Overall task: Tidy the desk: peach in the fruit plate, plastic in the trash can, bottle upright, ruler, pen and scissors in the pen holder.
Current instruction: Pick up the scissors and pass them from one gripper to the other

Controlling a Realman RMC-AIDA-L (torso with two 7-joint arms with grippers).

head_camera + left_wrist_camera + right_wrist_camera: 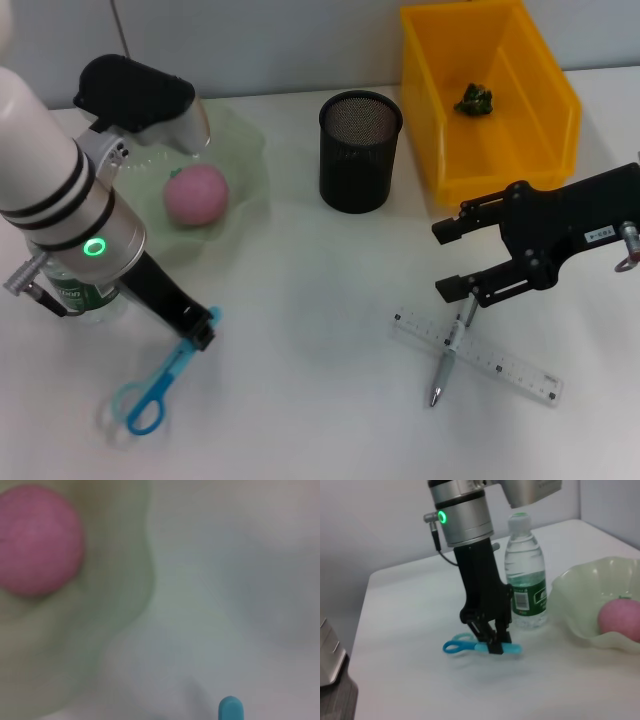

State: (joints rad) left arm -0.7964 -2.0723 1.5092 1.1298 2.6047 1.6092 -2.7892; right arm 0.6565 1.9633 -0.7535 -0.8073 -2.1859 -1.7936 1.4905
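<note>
So the scissors (160, 385) are just off the desk (320, 400), and the left gripper (203, 330) is right down on the blade end, fingers closed around the blades by the look of it, with the blue handle loops sticking out away from the gripper. I'd say the step in hand is getting the scissors up and over to the pen holder (360, 150), which sits well off to the far side of this gripper, past the fruit plate (245, 175). To do it well: make sure the pinch stays firm while lifting, since thin blades could swivel, lift straight up, then go in blades or handles first from above the holder's mouth.

Views differ a lot here. The right wrist view gives the side-on look, showing the fingers clamped on the scissors and the bottle (525, 575) already upright just behind the gripper. The head view hides most of that bottle behind the arm. The left wrist view only catches the peach (37, 540) in the plate and a blue tip.

The right gripper (462, 260) hovers open just above the pen (447, 355) and ruler (480, 355).
</note>
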